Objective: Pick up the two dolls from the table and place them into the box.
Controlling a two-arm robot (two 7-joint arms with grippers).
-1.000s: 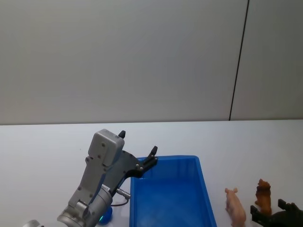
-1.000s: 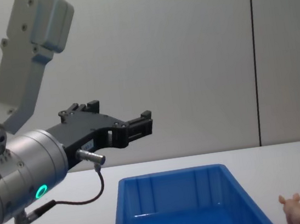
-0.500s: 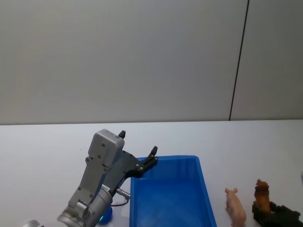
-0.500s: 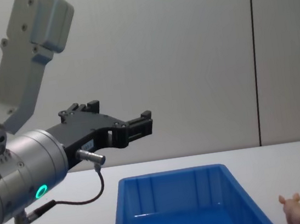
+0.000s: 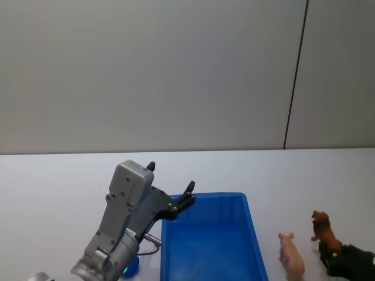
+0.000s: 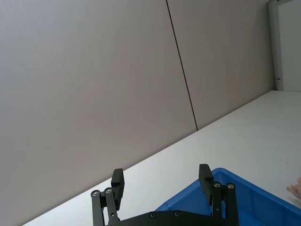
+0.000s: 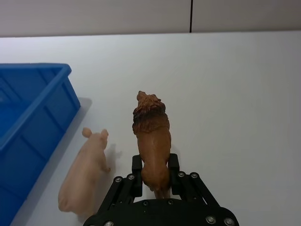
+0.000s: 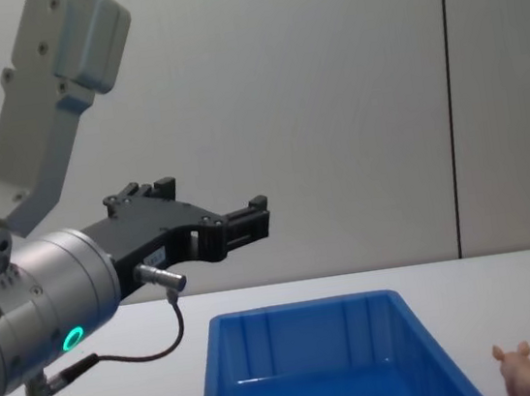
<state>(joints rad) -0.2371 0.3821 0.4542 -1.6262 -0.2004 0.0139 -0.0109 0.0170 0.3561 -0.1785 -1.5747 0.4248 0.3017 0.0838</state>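
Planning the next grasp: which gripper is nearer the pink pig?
Right. The right gripper, shut on the brown doll, is just beside the pink pig, on the box's right. The left gripper hangs open above the box's far left corner, across it from the pink pig.

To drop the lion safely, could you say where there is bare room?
Bare: inside the blue box and the table behind it. Crowded: right of the box, pig beside the lion in the right claw; left claw over the far-left corner.
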